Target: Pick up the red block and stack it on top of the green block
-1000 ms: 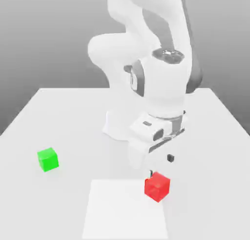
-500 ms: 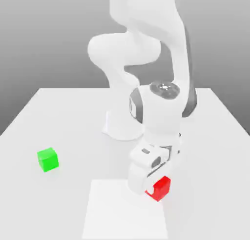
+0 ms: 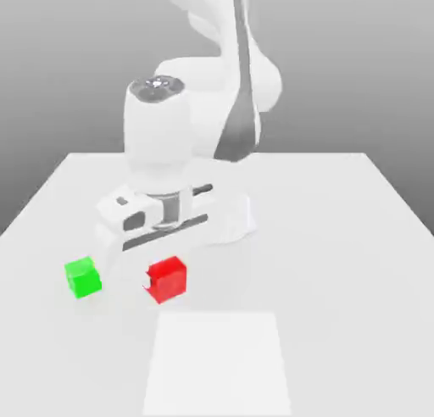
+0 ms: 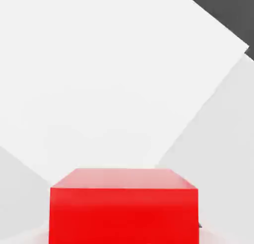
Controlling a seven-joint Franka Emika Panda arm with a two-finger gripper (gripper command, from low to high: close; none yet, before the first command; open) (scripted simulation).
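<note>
I see the gripper [image 3: 164, 275] clamped on the red block [image 3: 167, 279], holding it above the table [image 3: 339, 237], just toward the exterior view's right of the green block [image 3: 83, 277].

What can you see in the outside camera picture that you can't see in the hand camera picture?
The exterior view has the green block resting on the table, and the big white arm above the blocks. The red block sits to the exterior view's right of the green one, with a gap between them. The hand view has a close look at the red block's flat front face and its top. Both share the red block and the white table.
</note>
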